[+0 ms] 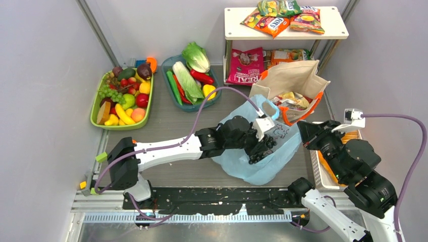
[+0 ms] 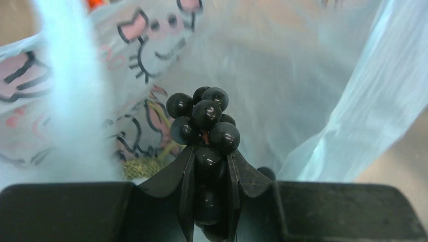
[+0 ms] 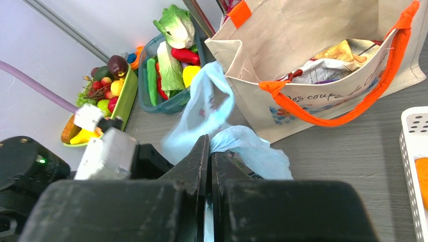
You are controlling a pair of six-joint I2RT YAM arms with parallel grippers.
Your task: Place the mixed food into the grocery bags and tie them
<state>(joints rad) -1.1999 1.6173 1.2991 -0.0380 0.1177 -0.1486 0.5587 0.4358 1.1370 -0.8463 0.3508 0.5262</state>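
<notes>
The light-blue plastic bag point(image 1: 252, 169) lies open in the middle of the table, printed with cartoon cats. My left gripper point(image 1: 260, 151) reaches into its mouth, shut on a bunch of black toy grapes point(image 2: 204, 118); bag film point(image 2: 282, 65) surrounds the grapes. My right gripper point(image 3: 210, 143) is shut on the bag's right edge point(image 3: 242, 146), and a strip of blue film shows between its jaws. The beige canvas tote point(image 1: 292, 80) with orange handles stands behind, with packets inside point(image 3: 328, 63).
A green tray of toy fruit point(image 1: 121, 96) and a teal tray of vegetables point(image 1: 192, 75) sit at the back left. Snack packets point(image 1: 272, 22) lie on a white shelf at the back right. A white mesh basket point(image 1: 323, 171) stands by the right arm.
</notes>
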